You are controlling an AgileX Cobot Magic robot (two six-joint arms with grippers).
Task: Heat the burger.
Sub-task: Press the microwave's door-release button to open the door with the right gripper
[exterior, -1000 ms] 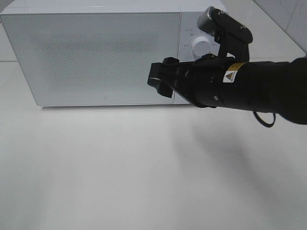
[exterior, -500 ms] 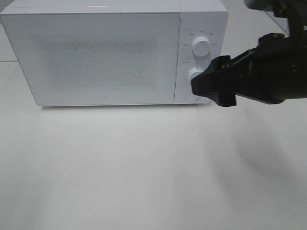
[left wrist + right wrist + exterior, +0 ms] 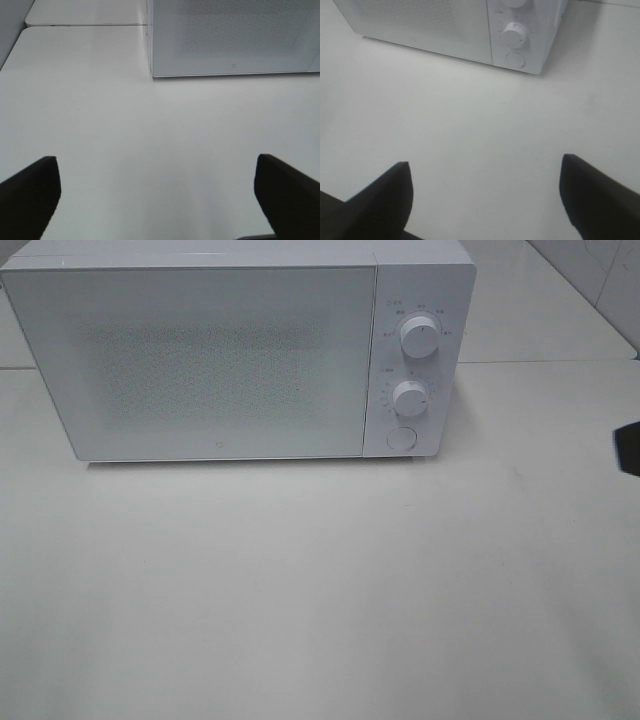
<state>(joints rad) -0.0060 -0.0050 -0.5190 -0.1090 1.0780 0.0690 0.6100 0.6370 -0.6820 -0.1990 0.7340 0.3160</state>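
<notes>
A white microwave (image 3: 220,350) stands at the back of the table with its door shut. It has two dials (image 3: 418,337) and a round button (image 3: 400,438) on its right panel. It also shows in the left wrist view (image 3: 235,37) and the right wrist view (image 3: 455,22). No burger is in view. My right gripper (image 3: 485,200) is open and empty above the bare table, well in front of the microwave; only a dark tip (image 3: 628,448) shows at the right edge of the high view. My left gripper (image 3: 157,197) is open and empty over the table.
The white table (image 3: 300,590) stretches in front of the microwave. A second white surface (image 3: 85,12) lies behind a seam at the back left.
My right arm has pulled back from the microwave's control panel to the right and is almost out of the high view. The microwave has not moved.
</notes>
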